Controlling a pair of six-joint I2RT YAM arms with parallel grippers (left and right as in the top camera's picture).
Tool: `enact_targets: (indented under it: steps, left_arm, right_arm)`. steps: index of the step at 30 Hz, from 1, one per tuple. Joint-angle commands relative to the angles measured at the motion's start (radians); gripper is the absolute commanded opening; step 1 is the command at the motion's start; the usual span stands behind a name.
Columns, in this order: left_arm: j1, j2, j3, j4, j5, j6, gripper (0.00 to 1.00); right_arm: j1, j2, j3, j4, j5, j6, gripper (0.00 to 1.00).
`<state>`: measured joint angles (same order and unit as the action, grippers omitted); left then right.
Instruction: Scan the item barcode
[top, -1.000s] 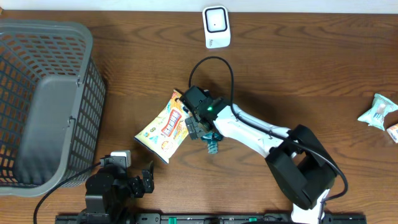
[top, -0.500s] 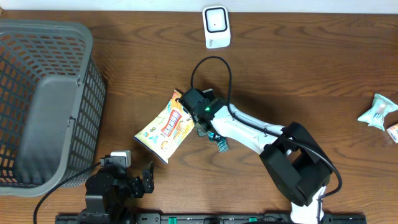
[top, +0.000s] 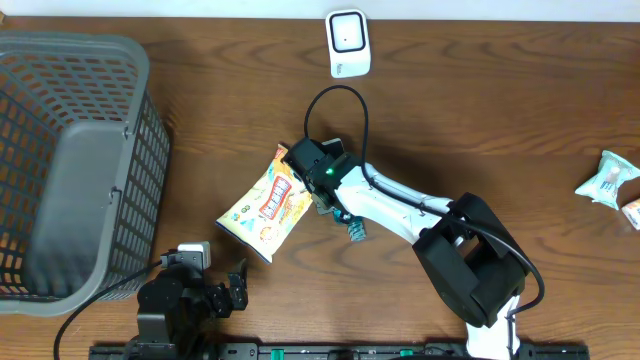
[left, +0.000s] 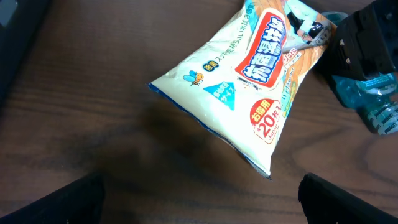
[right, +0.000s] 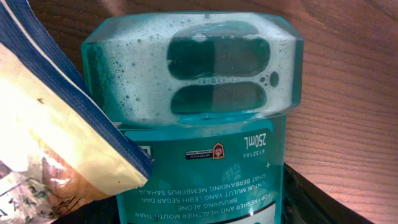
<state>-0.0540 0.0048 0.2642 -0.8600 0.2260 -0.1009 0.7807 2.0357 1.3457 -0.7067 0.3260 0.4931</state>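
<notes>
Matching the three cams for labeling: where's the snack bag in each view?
Overhead: snack bag lies left of centre, on the table.
Left wrist: snack bag fills the middle, slanting up to the right.
Right wrist: only its blue-edged corner shows, at left.
Shared landmark: teal mouthwash bottle, at the bag's edge in all three.

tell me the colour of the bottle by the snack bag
Teal bottle, foamy at one end; it shows best in the right wrist view.
</notes>
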Motion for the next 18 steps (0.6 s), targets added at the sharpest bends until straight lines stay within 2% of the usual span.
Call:
enact_targets:
  steps: [1, 4, 10, 18]
  left_arm:
    - [0.000, -0.001, -0.003, -0.029, -0.010, 0.002, 0.99]
    - [0.000, -0.001, -0.003, -0.029, -0.010, 0.002, 0.99]
    - [0.000, -0.001, -0.003, -0.029, -0.010, 0.002, 0.99]
    - [0.000, -0.001, -0.003, -0.029, -0.010, 0.002, 0.99]
  right_arm:
    - [0.002, 0.057, -0.016, -0.011, -0.040, 0.006, 0.33]
    - [-0.008, 0.057, 0.001, -0.013, -0.140, -0.037, 0.31]
    - [-0.072, 0.056, 0.100, -0.099, -0.423, -0.111, 0.18]
    - [-0.194, 0.057, 0.151, -0.158, -0.916, -0.307, 0.24]
